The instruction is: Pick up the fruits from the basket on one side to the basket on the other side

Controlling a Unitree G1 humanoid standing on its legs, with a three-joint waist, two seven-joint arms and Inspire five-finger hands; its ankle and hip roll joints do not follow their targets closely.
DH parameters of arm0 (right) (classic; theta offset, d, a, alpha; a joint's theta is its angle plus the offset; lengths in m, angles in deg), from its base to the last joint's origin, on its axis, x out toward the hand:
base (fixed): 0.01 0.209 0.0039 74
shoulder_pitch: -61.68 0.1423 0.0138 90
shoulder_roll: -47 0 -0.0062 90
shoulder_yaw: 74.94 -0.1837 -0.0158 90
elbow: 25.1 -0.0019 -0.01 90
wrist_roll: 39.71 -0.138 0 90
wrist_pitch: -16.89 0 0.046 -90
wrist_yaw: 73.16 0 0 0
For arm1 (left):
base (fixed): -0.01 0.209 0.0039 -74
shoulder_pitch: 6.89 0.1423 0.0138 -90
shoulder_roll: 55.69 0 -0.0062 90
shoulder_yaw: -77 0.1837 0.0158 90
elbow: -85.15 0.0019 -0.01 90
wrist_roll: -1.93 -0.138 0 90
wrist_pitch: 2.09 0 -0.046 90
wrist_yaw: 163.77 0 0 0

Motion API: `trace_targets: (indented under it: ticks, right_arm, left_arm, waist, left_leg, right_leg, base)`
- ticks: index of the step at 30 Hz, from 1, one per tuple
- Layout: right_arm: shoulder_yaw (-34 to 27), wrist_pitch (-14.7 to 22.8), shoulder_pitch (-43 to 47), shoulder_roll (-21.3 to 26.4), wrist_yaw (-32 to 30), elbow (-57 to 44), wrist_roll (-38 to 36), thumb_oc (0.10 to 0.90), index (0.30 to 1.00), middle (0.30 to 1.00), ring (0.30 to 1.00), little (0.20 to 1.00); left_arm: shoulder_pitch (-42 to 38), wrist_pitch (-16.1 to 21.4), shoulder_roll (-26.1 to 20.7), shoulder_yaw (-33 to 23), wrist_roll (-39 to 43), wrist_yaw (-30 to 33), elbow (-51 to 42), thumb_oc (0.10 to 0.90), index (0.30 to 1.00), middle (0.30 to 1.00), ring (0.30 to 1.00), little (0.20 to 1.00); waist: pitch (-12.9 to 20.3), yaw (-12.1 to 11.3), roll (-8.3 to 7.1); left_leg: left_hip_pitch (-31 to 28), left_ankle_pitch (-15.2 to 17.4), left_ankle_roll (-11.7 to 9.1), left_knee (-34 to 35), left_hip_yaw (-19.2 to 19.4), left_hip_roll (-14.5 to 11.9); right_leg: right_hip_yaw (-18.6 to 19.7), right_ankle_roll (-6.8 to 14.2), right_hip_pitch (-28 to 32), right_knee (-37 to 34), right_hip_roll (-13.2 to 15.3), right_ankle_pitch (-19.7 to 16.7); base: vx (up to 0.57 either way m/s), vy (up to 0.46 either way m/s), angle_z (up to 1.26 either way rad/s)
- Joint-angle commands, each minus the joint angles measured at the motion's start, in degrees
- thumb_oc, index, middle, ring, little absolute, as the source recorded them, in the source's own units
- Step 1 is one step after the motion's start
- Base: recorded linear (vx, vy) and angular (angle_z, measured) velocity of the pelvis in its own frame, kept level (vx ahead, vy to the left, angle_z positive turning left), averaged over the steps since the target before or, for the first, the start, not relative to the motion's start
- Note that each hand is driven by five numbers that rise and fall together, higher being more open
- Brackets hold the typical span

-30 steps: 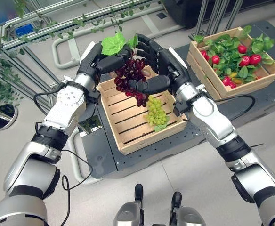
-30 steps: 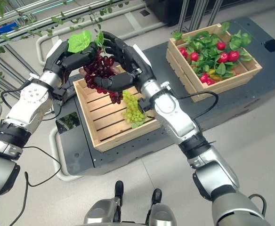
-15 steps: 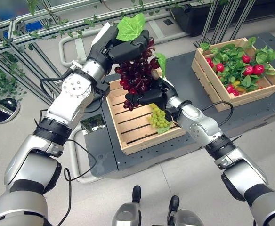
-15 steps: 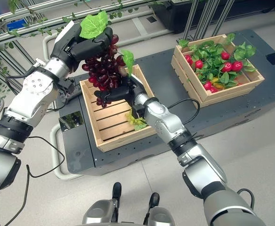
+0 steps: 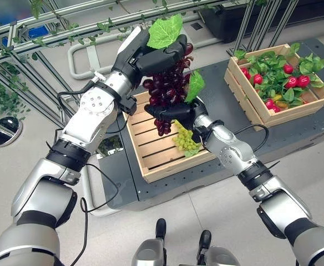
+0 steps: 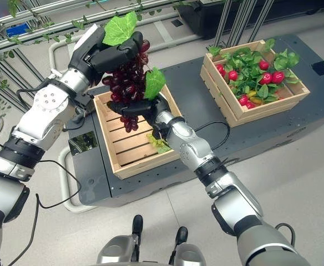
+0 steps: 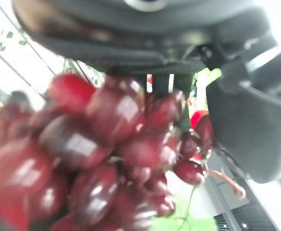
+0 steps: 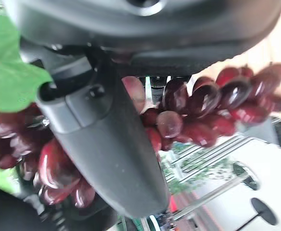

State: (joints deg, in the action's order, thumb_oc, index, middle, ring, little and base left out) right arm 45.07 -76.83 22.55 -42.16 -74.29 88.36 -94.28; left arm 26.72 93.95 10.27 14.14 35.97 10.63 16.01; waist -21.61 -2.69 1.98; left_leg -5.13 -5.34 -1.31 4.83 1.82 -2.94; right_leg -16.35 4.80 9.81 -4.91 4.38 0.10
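Observation:
A bunch of dark red grapes [image 5: 170, 88] with green leaves [image 5: 165, 31] hangs in the air above the near wooden crate [image 5: 151, 166]. My left hand [image 5: 151, 54] is shut on its top, by the stem. My right hand [image 5: 176, 112] is open under the bunch's lower end, its fingers [image 8: 107, 139] pressed among the grapes [image 7: 107, 139]. A bunch of green grapes [image 5: 185, 141] lies in the near crate at its right side. The far wooden crate [image 5: 251, 108] at the right holds red fruits [image 5: 297, 81] among green leaves.
Both crates stand on a dark platform [image 5: 228, 160]. Metal rails with trailing leaves [image 5: 51, 22] run along the back left. A round dark object [image 5: 1, 130] sits on the floor at the far left.
The left hand has lifted the red grapes a little higher and to the right. The right hand stays under the bunch, moving a little lower.

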Motion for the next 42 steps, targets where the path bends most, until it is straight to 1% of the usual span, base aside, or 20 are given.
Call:
trace_targets:
  ticks: [1, 6, 7, 8, 12, 13, 19, 20, 21, 22, 27, 33, 36, 42]
  right_arm:
    - [-3.5, 12.5, -3.3, -6.5, -0.4, -4.8, -5.0, 0.8, 0.9, 0.9, 0.9, 0.9]
    - [-4.9, 15.1, -3.7, -6.4, -0.3, -6.9, -6.2, 0.8, 0.9, 0.9, 0.9, 0.9]
    - [-5.4, 16.1, -3.8, -6.6, 0.0, -7.1, -6.7, 0.676, 0.714, 0.714, 0.714, 0.714]
    - [-5.8, 17.0, -4.0, -6.6, 0.0, -6.8, -7.2, 0.4, 0.3, 0.3, 0.3, 0.3]
    - [-6.5, 16.9, -5.4, -6.4, 1.3, -7.8, -8.4, 0.4, 0.3, 0.3, 0.3, 0.3]
    - [-6.8, 16.7, -6.1, -6.2, 1.3, -8.3, -8.4, 0.4, 0.3, 0.3, 0.3, 0.3]
    - [-7.3, 16.4, -6.5, -5.7, 1.5, -7.1, -8.4, 0.4, 0.3, 0.3, 0.3, 0.3]
    - [-7.4, 16.3, -6.4, -5.7, 1.5, -6.9, -8.8, 0.4, 0.3, 0.3, 0.3, 0.3]
    - [-7.5, 16.2, -6.6, -5.8, 1.8, -6.8, -9.4, 0.4, 0.3, 0.3, 0.3, 0.3]
    - [-7.6, 16.1, -6.8, -5.8, 2.3, -6.9, -9.6, 0.4, 0.3, 0.3, 0.3, 0.3]
    - [-7.7, 16.5, -8.2, -6.1, 2.3, -9.1, -7.6, 0.4, 0.3, 0.3, 0.3, 0.3]
    - [-8.6, 16.8, -10.5, -5.7, 1.9, -12.6, -2.9, 0.4, 0.3, 0.3, 0.3, 0.3]
    - [-9.6, 17.2, -12.5, -4.8, 1.1, -14.0, -0.2, 0.4, 0.3, 0.3, 0.3, 0.3]
    - [-13.2, 18.6, -17.4, -2.5, 1.1, -15.0, 2.1, 0.4, 0.3, 0.3, 0.3, 0.3]
  left_arm:
    - [-1.3, 6.6, 5.6, 0.8, 0.7, -2.6, 6.6, 0.4, 0.3, 0.3, 0.3, 0.3]
    - [0.4, 6.7, 6.1, 0.3, 0.9, -4.9, 8.1, 0.4, 0.3, 0.3, 0.3, 0.3]
    - [0.7, 6.6, 6.5, 0.2, 0.7, -5.2, 8.5, 0.4, 0.3, 0.3, 0.3, 0.3]
    - [1.2, 6.5, 6.7, 0.0, 0.8, -5.3, 8.7, 0.4, 0.3, 0.3, 0.3, 0.3]
    - [2.2, 6.7, 6.7, -0.7, 1.6, -5.2, 8.8, 0.4, 0.3, 0.3, 0.3, 0.3]
    - [3.0, 7.3, 6.8, -1.4, 1.8, -5.2, 8.9, 0.4, 0.3, 0.3, 0.3, 0.3]
    - [3.2, 8.4, 7.4, -2.6, 3.9, -4.1, 8.9, 0.4, 0.3, 0.3, 0.3, 0.3]
    - [3.2, 8.3, 7.6, -2.7, 3.9, -3.7, 8.9, 0.536, 0.505, 0.505, 0.505, 0.505]
    - [3.2, 8.0, 7.8, -3.0, 4.1, -2.9, 8.9, 0.618, 0.627, 0.627, 0.627, 0.627]
    - [3.5, 8.3, 8.1, -3.2, 4.5, -2.6, 8.8, 0.8, 0.9, 0.9, 0.9, 0.9]
    - [5.7, 10.2, 8.6, -5.4, 6.0, -0.5, 7.7, 0.8, 0.9, 0.9, 0.9, 0.9]
    - [9.0, 12.3, 9.9, -8.4, 5.6, 2.5, 7.4, 0.8, 0.9, 0.9, 0.9, 0.9]
    - [11.2, 12.7, 10.2, -9.8, 5.0, 2.9, 7.6, 0.8, 0.9, 0.9, 0.9, 0.9]
    - [16.3, 13.4, 10.2, -12.6, 3.3, 3.2, 7.9, 0.8, 0.9, 0.9, 0.9, 0.9]
  waist:
    - [19.0, -1.1, -0.18]
    - [19.0, -0.8, -0.24]
    - [19.0, -0.7, -0.28]
    - [19.1, -0.6, -0.34]
    - [19.1, -0.4, -0.42]
    - [19.1, -0.3, -0.47]
    - [19.1, -0.2, -0.67]
    - [19.1, -0.2, -0.69]
    - [19.1, -0.1, -0.72]
    - [19.1, 0.0, -0.75]
    - [19.0, 0.2, -0.96]
    - [18.9, 1.0, -1.17]
    - [18.9, 1.5, -1.26]
    - [18.7, 2.9, -1.3]
  left_leg:
    - [-1.6, 5.4, -3.1, 0.2, 0.0, -0.9]
    - [-1.9, 5.5, -2.9, 0.2, 0.3, -0.8]
    - [-1.9, 5.5, -2.9, 0.2, 0.4, -0.9]
    - [-2.0, 5.5, -2.9, 0.2, 0.5, -0.8]
    - [-2.1, 5.6, -2.8, 0.2, 0.5, -0.8]
    - [-2.2, 5.7, -2.8, 0.2, 0.6, -0.8]
    - [-2.4, 5.8, -2.9, 0.2, 0.7, -0.9]
    - [-2.4, 5.8, -2.9, 0.2, 0.8, -1.0]
    - [-2.4, 5.8, -2.9, 0.2, 0.8, -1.0]
    - [-2.5, 5.9, -2.9, 0.2, 0.8, -1.0]
    - [-2.6, 5.9, -2.9, 0.2, 0.8, -1.1]
    - [-2.9, 6.2, -2.8, 0.2, 1.2, -1.2]
    - [-3.1, 6.3, -2.8, 0.2, 1.6, -1.3]
    - [-3.7, 6.7, -2.7, 0.2, 2.8, -1.6]
  right_leg:
    - [2.1, 2.3, -0.2, -0.1, 5.6, -1.5]
    - [2.4, 2.3, -0.2, -0.1, 5.7, -1.6]
    - [2.5, 2.4, -0.2, -0.1, 5.7, -1.7]
    - [2.5, 2.4, -0.2, -0.1, 5.7, -1.7]
    - [2.7, 2.4, -0.2, -0.1, 5.6, -1.6]
    - [2.8, 2.3, -0.1, -0.1, 5.6, -1.6]
    - [2.8, 2.3, -0.1, -0.1, 5.6, -1.6]
    - [2.8, 2.2, -0.1, -0.1, 5.6, -1.6]
    - [2.8, 2.2, -0.1, -0.1, 5.6, -1.5]
    - [2.9, 2.2, -0.1, -0.1, 5.5, -1.5]
    - [3.0, 2.1, -0.1, -0.1, 5.4, -1.4]
    - [3.8, 1.9, -0.2, -0.1, 5.1, -1.3]
    - [4.2, 1.9, -0.3, -0.1, 5.0, -1.3]
    - [5.3, 2.0, -0.5, -0.1, 4.7, -1.4]
  base:
    - [0.0, 0.0, 0.0]
    - [0.0, 0.0, 0.0]
    - [0.0, 0.0, 0.0]
    - [0.0, 0.0, 0.0]
    - [0.0, 0.0, 0.0]
    - [0.0, 0.0, 0.0]
    - [0.0, 0.0, 0.0]
    - [0.0, 0.0, 0.0]
    - [0.0, 0.0, 0.0]
    - [0.0, 0.0, 0.0]
    - [0.0, 0.0, 0.0]
    - [0.0, -0.003, -0.04]
    - [0.0, -0.006, -0.1]
    - [0.0, -0.008, -0.08]
